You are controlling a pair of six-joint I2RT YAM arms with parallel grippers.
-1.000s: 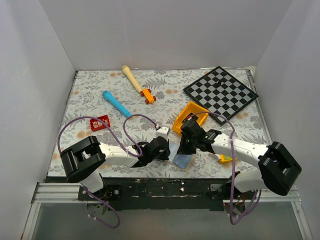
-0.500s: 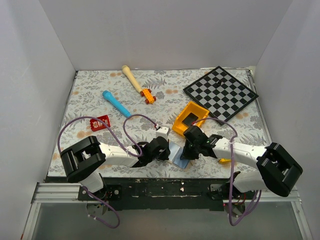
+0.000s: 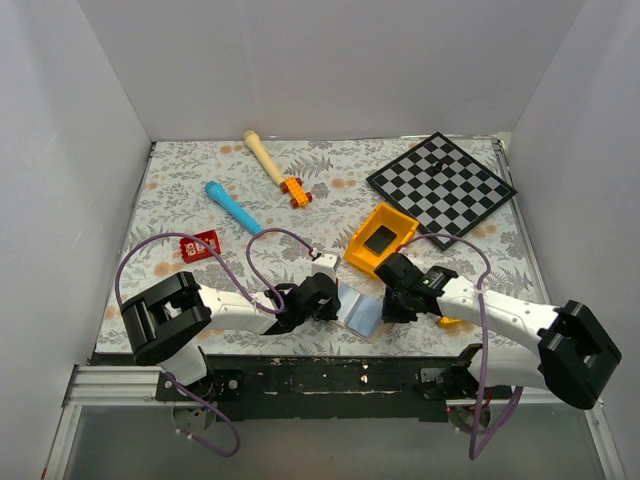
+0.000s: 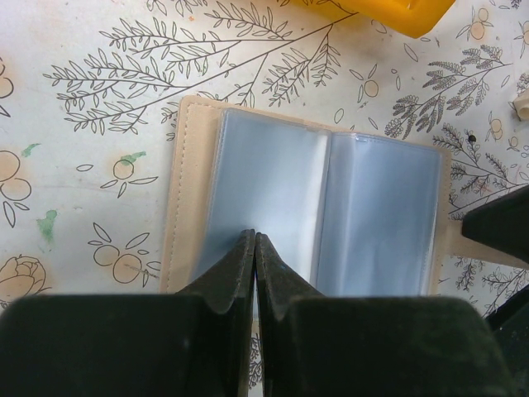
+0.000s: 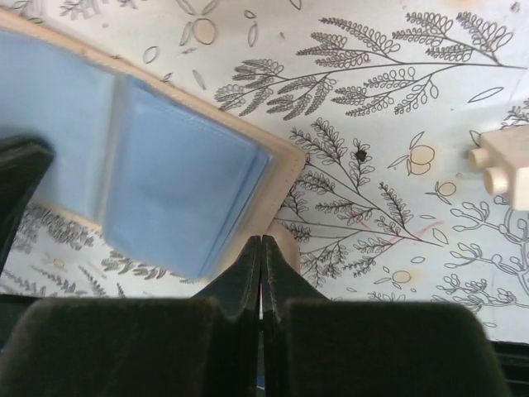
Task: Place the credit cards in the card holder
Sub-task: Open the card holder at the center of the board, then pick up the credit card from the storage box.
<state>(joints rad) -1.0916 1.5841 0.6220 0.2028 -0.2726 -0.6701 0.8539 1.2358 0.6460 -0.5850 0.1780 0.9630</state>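
Observation:
The card holder [image 3: 361, 309] lies open and flat near the table's front edge, tan outside with pale blue-grey pockets [image 4: 322, 211]. My left gripper [image 4: 254, 236] is shut, with its tips pressed on the left pocket page. My right gripper [image 5: 261, 240] is shut, with its tips resting on the holder's snap tab [image 5: 288, 245] at the right edge of the holder [image 5: 165, 178]. In the top view the left gripper [image 3: 334, 299] and the right gripper [image 3: 391, 304] flank the holder. A red credit card [image 3: 198, 246] lies far to the left. No card is in either gripper.
A yellow-orange bin [image 3: 362, 252] holding a flat black item [image 3: 381, 240] stands just behind the holder. A chessboard [image 3: 441, 187] lies at the back right. A blue marker [image 3: 232, 207], a wooden stick [image 3: 264, 157] and an orange toy [image 3: 296, 191] lie behind. A small white block [image 5: 501, 170] lies to the right.
My right gripper has moved right and toward the front, off the bin. The holder, partly hidden before, still lies spread flat. The left arm has stayed in place.

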